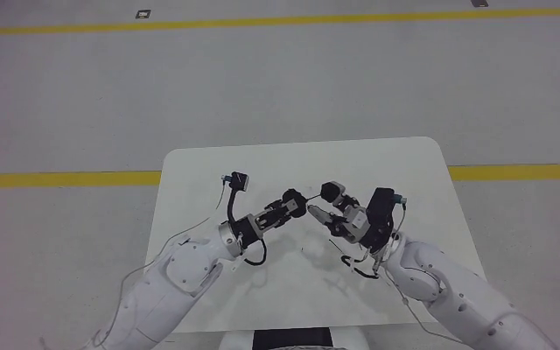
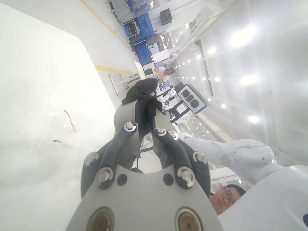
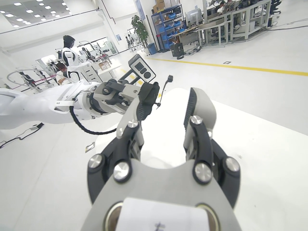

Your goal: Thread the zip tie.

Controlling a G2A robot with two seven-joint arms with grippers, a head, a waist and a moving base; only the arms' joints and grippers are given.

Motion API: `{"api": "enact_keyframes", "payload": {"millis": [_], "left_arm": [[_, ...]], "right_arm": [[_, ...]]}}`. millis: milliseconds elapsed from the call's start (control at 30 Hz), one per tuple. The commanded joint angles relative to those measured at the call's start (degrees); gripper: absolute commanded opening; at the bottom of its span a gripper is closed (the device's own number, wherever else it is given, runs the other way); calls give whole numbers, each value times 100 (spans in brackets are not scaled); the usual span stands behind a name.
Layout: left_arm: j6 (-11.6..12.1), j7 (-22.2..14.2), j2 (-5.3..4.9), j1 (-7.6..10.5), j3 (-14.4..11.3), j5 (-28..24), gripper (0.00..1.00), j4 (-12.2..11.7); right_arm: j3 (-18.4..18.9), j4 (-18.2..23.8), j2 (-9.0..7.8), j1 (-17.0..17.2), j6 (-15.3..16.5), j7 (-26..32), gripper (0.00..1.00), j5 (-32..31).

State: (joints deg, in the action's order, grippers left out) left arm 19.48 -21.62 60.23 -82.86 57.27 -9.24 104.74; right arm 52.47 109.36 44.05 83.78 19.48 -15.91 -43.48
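Right claw (image 3: 168, 98) (spread wide) faces left claw (image 3: 152, 94) pinching zip tie (image 3: 165, 86).

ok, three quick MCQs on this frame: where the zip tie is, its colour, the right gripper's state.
1. Where is the zip tie?
A) clamped in the left gripper, above the table
B) lying flat on the table
C) dropped off the table's edge

2. What colour is it?
A) white
B) yellow
C) black

3. What state is the right gripper in?
A) open
B) shut on the zip tie
C) shut, empty

Answers:
1 A: the right wrist view shows the left gripper's pads pinching the strap's lower end, with the head up in the air.
2 C: strap and head are both black.
3 A: its fingers stand wide apart with nothing gripped between them.
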Motion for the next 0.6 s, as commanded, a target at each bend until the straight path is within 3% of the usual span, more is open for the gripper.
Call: {"api": "enact_keyframes", "payload": {"millis": [0,167,267,333,567], "left_arm": [[0,2,-3,-30,33,-33,0,27],[0,-7,-1,-106,122,-334,0,78],[-146,-136,-26,-31,171,213,0,159],[-146,-136,-26,-31,171,213,0,159],[-146,-136,-26,-31,171,213,0,159]], "right_arm": [[85,16,-15,79,0,-36,100,-101],[394,-3,-62,401,-15,-278,100,-518],[588,-18,-78,625,-156,-460,100,-767],[698,29,-81,749,-302,-556,100,-888],[713,43,-81,771,-326,-565,100,-897]]}}
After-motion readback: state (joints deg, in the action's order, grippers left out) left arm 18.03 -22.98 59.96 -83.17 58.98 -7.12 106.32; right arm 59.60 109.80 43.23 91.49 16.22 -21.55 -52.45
